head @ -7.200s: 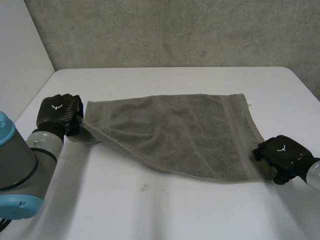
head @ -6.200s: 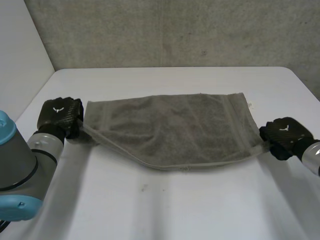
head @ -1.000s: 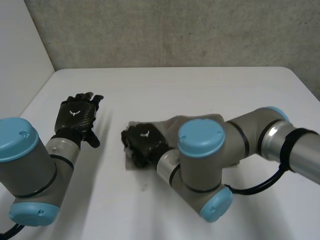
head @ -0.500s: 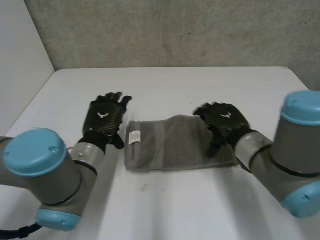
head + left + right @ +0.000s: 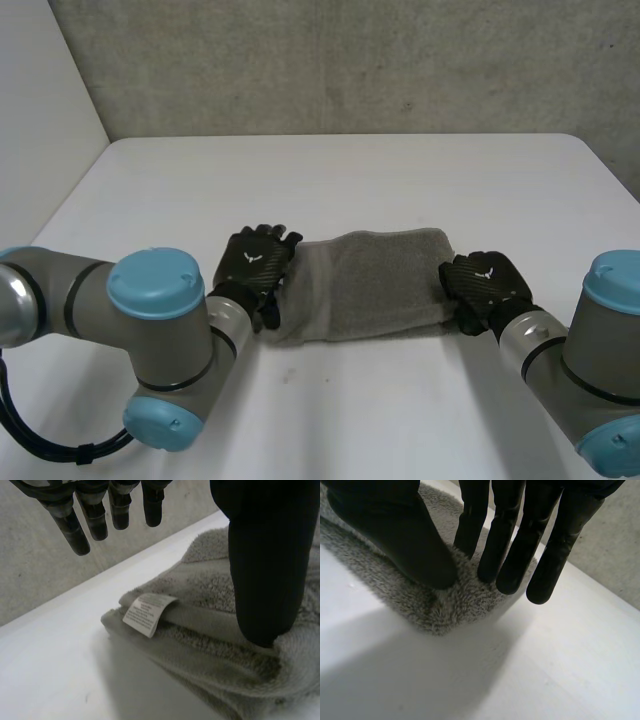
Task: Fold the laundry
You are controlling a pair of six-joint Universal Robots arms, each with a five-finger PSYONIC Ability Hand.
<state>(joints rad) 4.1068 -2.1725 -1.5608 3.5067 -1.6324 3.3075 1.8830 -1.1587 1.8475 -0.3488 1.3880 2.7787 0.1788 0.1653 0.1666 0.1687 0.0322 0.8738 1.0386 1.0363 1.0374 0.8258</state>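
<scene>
Your towel (image 5: 370, 285) lies folded on the worktop (image 5: 400, 180), your left hand open at one end and your right hand pinching the other, so next you likely lift one end and fold it over.

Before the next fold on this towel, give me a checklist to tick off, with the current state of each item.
1. The towel lies folded as a strip on the table: ok.
2. The left hand is at the end with the label, thumb on the cloth: ok.
3. The right hand is at the opposite end, fingers pinching the corner: ok.
4. A hand grips the cloth: ok, the right hand pinches the corner.
5. Layers line up at both ends: cannot tell.
</scene>
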